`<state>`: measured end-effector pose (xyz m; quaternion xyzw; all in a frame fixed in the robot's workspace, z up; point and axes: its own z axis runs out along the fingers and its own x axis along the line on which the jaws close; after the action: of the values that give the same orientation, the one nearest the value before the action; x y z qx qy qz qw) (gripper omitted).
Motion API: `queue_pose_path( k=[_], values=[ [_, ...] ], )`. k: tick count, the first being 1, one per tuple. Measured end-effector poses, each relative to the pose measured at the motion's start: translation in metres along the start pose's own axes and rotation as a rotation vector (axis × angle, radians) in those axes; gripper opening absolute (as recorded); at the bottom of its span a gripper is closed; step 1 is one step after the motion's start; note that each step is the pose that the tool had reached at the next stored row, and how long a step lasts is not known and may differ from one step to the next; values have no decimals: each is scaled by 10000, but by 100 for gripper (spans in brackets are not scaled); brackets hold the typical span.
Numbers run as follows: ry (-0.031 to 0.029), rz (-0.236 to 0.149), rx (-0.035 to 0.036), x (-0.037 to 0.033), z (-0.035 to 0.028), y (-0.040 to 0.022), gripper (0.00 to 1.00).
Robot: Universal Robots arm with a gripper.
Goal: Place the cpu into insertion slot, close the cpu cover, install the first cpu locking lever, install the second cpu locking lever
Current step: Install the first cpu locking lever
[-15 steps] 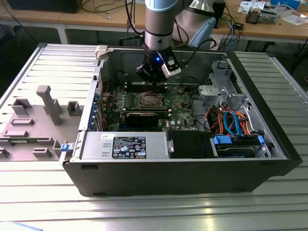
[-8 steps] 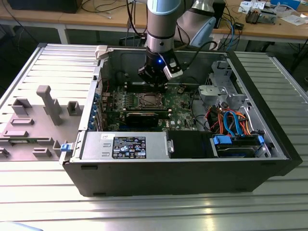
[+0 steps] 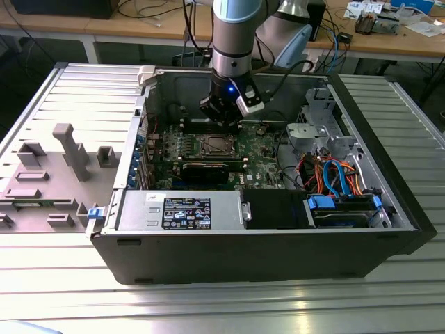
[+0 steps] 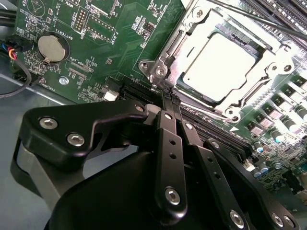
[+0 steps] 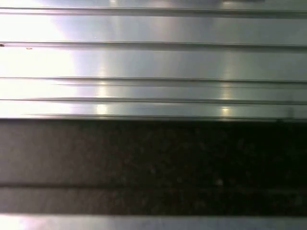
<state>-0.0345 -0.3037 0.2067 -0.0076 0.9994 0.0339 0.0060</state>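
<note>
CPU [image 4: 218,64] installation status: one chip with a pale metal top sits seated in the insertion slot [image 4: 268,64] on the green motherboard [image 4: 120,43], and one cpu cover [image 4: 168,60], a silvery frame plate, lies down flat around it.

Largest item first: one open computer case [image 3: 264,243] rests on the ribbed metal table [image 3: 208,306]. Inside it, the exterior view shows one power supply [image 3: 181,211] along the near wall and one bundle of orange and blue cables [image 3: 334,174] toward the exterior view's right. One grey fixture block [image 3: 49,174] stands on the table at the exterior view's left.

My arm [image 3: 236,42] reaches down into the case. My gripper [image 4: 173,103] hovers just beside the socket's corner, with its two fingers [image 4: 168,143] pressed together and nothing held between them.

One round coin battery [image 4: 51,48] sits on the board, well apart from the socket.
</note>
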Motion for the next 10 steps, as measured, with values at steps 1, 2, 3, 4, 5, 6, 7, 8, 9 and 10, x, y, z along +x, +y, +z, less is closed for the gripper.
queue_pose_path(
  k=[1, 2, 3, 4, 5, 6, 7, 8, 9, 10],
  values=[
    [1, 0, 1, 0, -1, 0, 11],
    [2, 0, 3, 0, -1, -1, 11],
    [3, 0, 5, 0, 1, -1, 11],
    [4, 0, 6, 0, 4, -1, 11],
    [3, -1, 10, -2, 9, -1, 11],
    [3, -1, 16, -4, 12, -2, 11],
    [4, 0, 25, -6, 16, -2, 11],
    [5, -1, 36, -10, 18, -2, 11],
    [3, -1, 41, -14, 20, -3, 11],
    [2, 1, 39, -15, 21, -4, 11]
  ],
)
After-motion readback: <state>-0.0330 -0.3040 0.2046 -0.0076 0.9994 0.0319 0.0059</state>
